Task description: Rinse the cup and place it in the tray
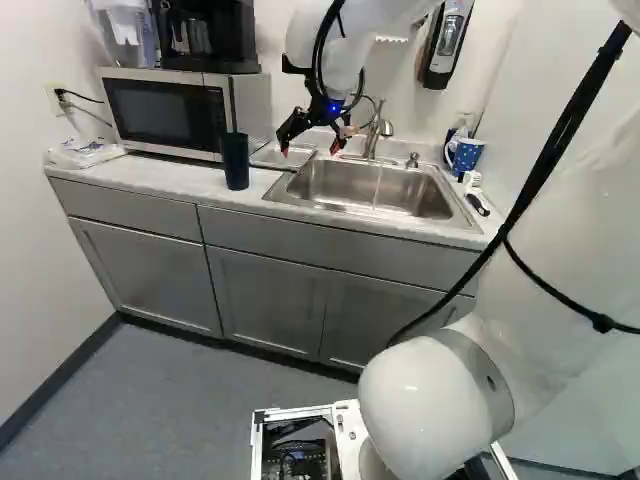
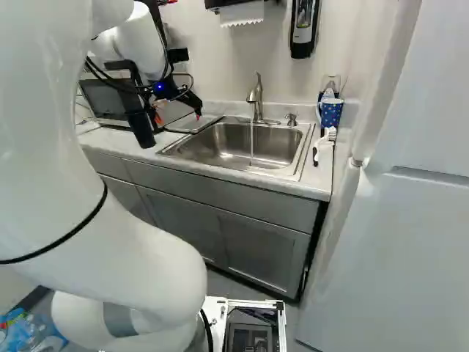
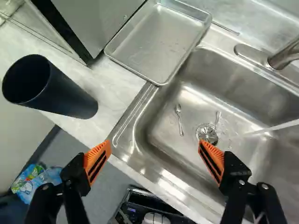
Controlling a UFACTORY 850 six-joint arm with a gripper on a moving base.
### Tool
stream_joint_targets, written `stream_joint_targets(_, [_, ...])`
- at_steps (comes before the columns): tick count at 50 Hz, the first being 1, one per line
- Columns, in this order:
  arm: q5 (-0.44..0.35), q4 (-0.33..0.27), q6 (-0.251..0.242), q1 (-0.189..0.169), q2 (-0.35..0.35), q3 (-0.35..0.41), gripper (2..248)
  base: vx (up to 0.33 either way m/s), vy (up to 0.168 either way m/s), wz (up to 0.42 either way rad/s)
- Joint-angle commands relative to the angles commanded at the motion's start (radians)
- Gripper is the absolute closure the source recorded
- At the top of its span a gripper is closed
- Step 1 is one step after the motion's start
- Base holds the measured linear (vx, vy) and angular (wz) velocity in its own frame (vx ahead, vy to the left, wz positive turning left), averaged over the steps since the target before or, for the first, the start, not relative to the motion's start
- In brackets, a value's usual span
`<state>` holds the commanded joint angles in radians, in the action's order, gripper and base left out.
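Tbh your gripper (image 3: 155,145) was wide open, holding nothing, and the cup (image 3: 69,92) stood upright, off to its left.

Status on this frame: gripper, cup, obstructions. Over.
Jaws open, holding nothing. Cup upright on counter, beside sink. Tap running; small utensils near drain may obstruct.

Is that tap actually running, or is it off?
Running: a thin stream of water falls from the faucet into the sink, and in the wrist view it reaches the bottom near the drain.
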<state>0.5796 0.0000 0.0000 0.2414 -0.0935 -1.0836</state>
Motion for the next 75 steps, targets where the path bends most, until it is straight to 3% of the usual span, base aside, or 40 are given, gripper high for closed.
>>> stream_joint_targets(61, [0.0, 0.0, 0.0, 0.203, 0.112, -0.11, 3, 0.0, 0.0, 0.0])
stream_joint_targets(75, [0.0, 0.0, 0.0, 0.222, 0.126, -0.125, 3, 0.0, 0.0, 0.0])
